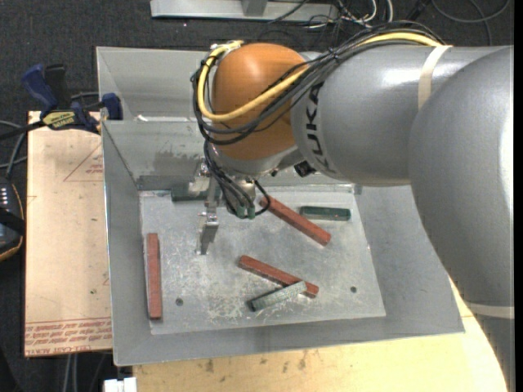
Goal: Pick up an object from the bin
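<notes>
My gripper (206,239) hangs under the orange wrist cover, over the bin floor's left-middle, its tip close above bare metal. No thing shows in it. Nearest to it are a red stick (298,220) lying slantwise just to its right and a small dark green piece (181,194) at the back wall to its left. A long red stick (153,274) lies lengthwise near the left wall. In front of the gripper another red stick (278,274) lies slanted, with a grey-green stick (274,298) touching its near end.
A dark green stick (324,213) lies by the right end of the slanted red one, towards the bin's back right. The arm and its orange cover hide the back middle of the bin. Bare floor surrounds the gripper's tip.
</notes>
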### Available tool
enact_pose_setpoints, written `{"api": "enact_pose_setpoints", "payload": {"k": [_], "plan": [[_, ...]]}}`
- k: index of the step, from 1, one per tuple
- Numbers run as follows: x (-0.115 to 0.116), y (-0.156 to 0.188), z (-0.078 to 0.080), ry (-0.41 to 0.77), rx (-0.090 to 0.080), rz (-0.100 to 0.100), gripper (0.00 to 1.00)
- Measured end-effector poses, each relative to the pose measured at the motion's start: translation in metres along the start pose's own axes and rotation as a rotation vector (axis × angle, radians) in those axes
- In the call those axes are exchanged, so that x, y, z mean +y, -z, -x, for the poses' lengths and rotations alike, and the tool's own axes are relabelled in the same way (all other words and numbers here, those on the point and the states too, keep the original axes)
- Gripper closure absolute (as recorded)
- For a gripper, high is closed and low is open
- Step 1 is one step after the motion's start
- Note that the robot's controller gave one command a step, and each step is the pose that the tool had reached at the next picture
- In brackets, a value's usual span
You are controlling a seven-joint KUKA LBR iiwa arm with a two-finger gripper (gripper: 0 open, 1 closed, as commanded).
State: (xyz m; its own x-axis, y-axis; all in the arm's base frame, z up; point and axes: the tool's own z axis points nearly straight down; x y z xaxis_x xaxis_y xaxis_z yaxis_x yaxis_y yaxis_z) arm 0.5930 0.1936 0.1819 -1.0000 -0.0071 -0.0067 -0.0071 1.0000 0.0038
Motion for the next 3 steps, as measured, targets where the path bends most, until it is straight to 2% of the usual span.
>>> {"api": "enact_pose_setpoints", "payload": {"k": [1,2,3], "plan": [[-0.049,-0.026,0.019,0.046,0.011,-0.003,0.0],[-0.066,-0.033,0.048,0.114,0.002,-0.006,0.0],[-0.094,-0.103,0.038,0.066,-0.017,0.002,1.0]]}}
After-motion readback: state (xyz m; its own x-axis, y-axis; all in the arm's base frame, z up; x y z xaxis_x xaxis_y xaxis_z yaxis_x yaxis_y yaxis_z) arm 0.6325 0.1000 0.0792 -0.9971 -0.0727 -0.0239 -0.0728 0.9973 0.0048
